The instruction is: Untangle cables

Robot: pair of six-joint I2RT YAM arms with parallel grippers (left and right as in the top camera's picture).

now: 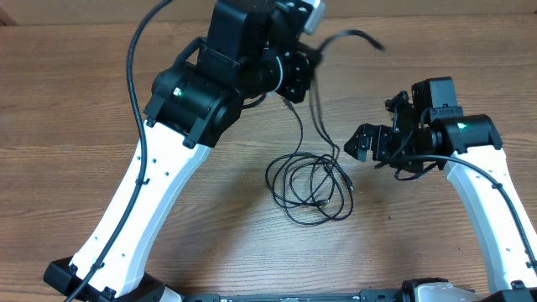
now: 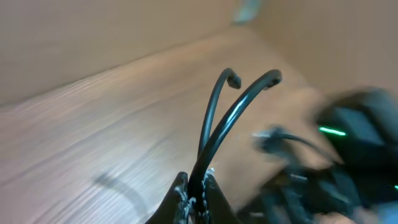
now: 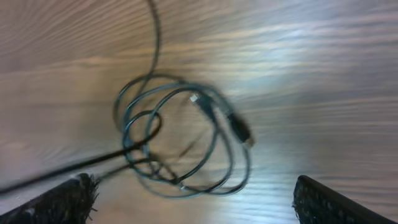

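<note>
Thin black cables lie in tangled loose loops [image 1: 309,189] on the wooden table, with a plug tip inside the coil [image 3: 239,129]. Strands rise from the coil to my left gripper [image 1: 295,77], which is raised at the back and shut on the cables [image 2: 214,134]; two ends stick up past its fingers. My right gripper [image 1: 362,143] is open and empty just right of the coil. In the right wrist view the coil [image 3: 180,140] lies between and beyond its spread fingers [image 3: 193,199].
Thick black cords [image 1: 132,59] run along the left arm. The wooden table [image 1: 75,168] extends around the coil. The right arm's body [image 2: 354,134] shows blurred in the left wrist view.
</note>
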